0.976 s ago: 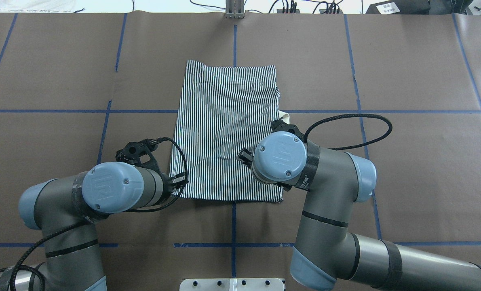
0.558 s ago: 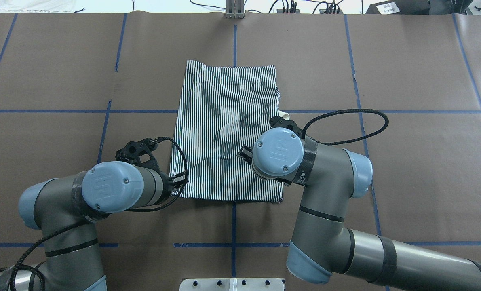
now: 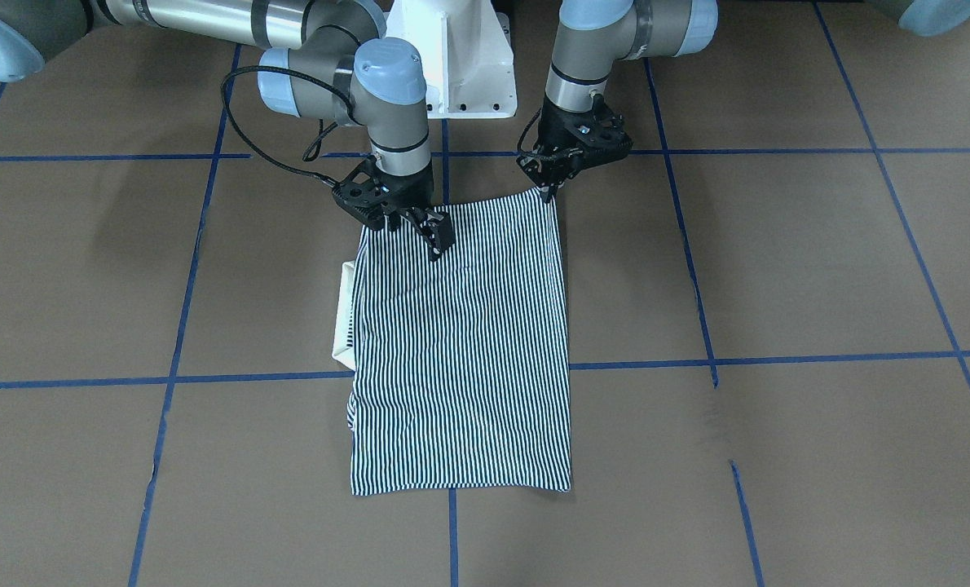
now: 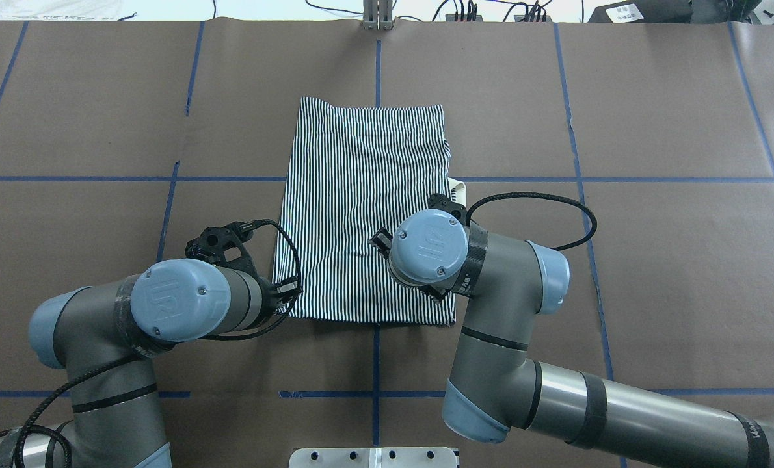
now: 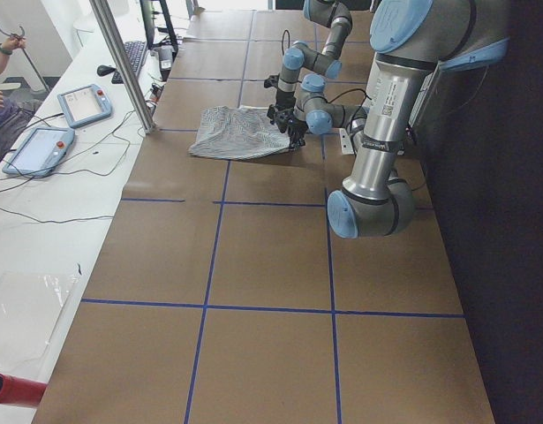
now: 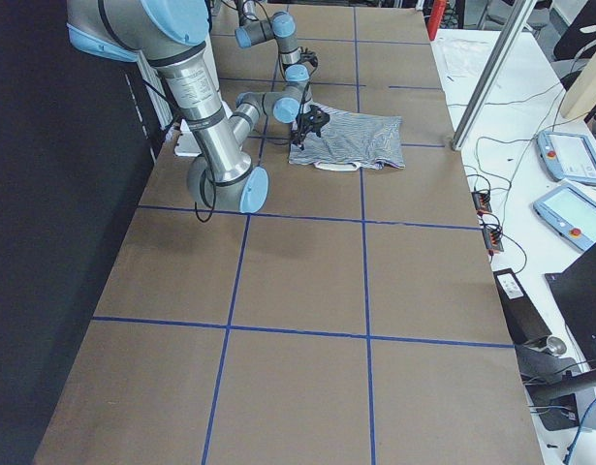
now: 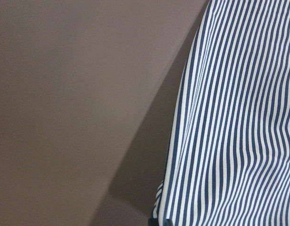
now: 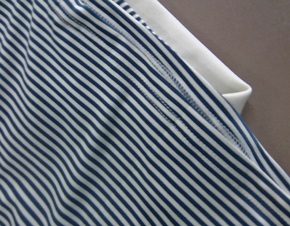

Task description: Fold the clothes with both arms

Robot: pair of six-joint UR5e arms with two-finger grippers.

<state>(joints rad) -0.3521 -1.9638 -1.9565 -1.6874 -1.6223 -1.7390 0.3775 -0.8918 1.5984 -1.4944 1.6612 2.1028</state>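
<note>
The striped shirt (image 3: 460, 350) lies folded into a long rectangle (image 4: 361, 195) in the middle of the table. Its cream collar (image 3: 342, 314) sticks out at the edge on my right side (image 8: 201, 61). My left gripper (image 3: 548, 194) is at the shirt's near left corner, shut on the fabric. In the left wrist view that edge (image 7: 182, 141) hangs slightly off the table above a shadow. My right gripper (image 3: 438, 244) points down onto the shirt's near part, inward from the collar edge. Its fingers are wide apart.
The white pedestal base (image 3: 460, 73) stands between the arms at the near edge. A black cable (image 4: 536, 221) loops off the right wrist. Blue tape lines (image 4: 377, 393) cross the brown table cover. Control tablets (image 5: 37, 150) and a metal post (image 5: 125, 66) sit beyond the far edge.
My right arm has swung leftward, further over the shirt, and its cable loop has tightened. The left arm and the shirt have stayed put.
</note>
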